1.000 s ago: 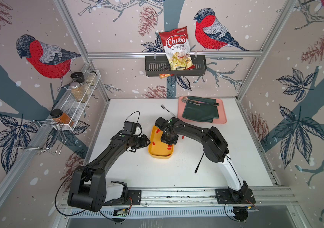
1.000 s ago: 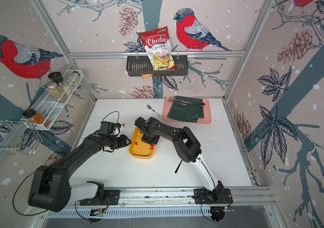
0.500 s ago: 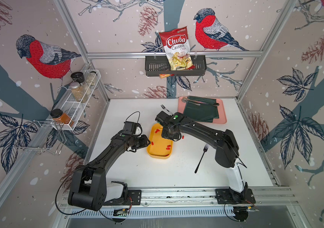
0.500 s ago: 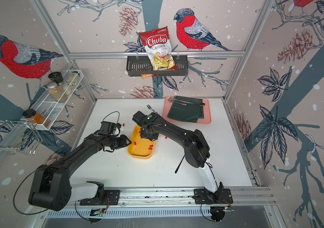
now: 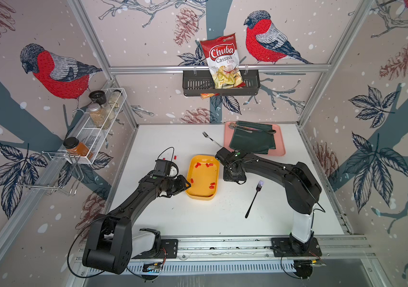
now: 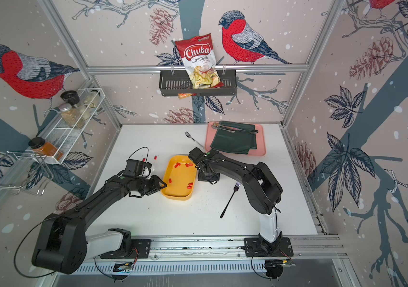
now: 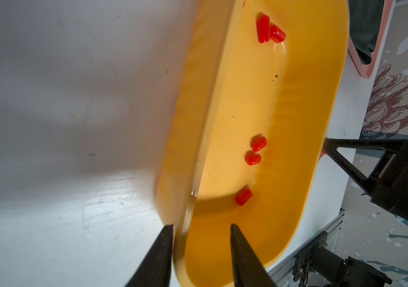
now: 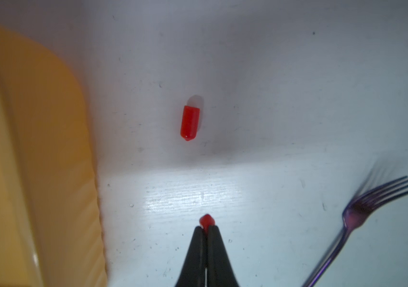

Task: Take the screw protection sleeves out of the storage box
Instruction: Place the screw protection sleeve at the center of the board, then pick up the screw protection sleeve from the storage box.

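Sleeves (image 7: 254,151) lie loose on the floor of the box (image 5: 201,196) near the middle of the tabletop (image 5: 173,213), and I see two more by the left arm, toward the far edge. My left gripper (image 7: 201,238) sits astride the box wall facing the left edge, jaws apart, one finger outside and one inside, with a gap at the inner one. My right gripper (image 8: 206,227) hangs over the tabletop just beside the box's opposite wall, jaws pinched together on one sleeve (image 8: 206,220); a stray sleeve (image 8: 190,123) lies flat just beyond it, and a fork (image 8: 362,211) is near.
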You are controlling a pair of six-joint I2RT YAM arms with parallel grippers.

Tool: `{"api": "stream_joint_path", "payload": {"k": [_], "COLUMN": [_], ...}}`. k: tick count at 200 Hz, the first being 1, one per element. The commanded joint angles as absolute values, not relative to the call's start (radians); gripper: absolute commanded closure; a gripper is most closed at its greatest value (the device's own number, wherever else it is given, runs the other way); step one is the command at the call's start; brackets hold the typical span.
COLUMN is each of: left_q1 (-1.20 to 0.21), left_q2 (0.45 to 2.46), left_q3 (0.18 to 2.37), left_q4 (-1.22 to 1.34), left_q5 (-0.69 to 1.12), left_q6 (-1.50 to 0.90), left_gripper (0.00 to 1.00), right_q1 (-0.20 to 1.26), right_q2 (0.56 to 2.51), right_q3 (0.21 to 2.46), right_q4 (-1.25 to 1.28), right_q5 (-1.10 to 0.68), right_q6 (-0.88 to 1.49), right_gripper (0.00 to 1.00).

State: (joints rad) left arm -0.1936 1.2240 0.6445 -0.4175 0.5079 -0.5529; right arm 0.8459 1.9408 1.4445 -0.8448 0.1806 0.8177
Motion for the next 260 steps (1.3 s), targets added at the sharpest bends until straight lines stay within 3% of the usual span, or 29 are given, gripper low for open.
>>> {"api": "stream_joint_path", "payload": {"k": [1,70,122,204,260], "left_q1": [-0.197,-0.206,-0.206,-0.206,-0.205], "left_q2": [1.197,1.149,1.153,1.172,1.158], "left_q3": [0.629,0.586,0.584,0.603,0.638], "left_q4": [-0.382,-0.377,-0.378,-0.388,-0.440], "left_q5": [0.539,0.546,0.550,0.563,0.507], "left_q6": [-0.600,-0.624,-0.612,-0.586,-0.542], "left_gripper": [0.60,0.60,0.60,0.60,0.60], "right_q1": [0.845,0.856,0.851,0.872,0.955], "right_q2": [1.968,2.031,2.003,1.935,1.964], "right_q3": [1.438,1.427,1.403,1.514,1.678], "right_q4": [-0.788,-0.751,-0.755,-0.854,-0.714], "right_q5": [0.167,0.145,0.156,0.194,-0.029], "right_q6": [0.750,0.731,0.735,0.776,0.913], "right_gripper": [0.93,0.88,0.71,0.61,0.57]}}
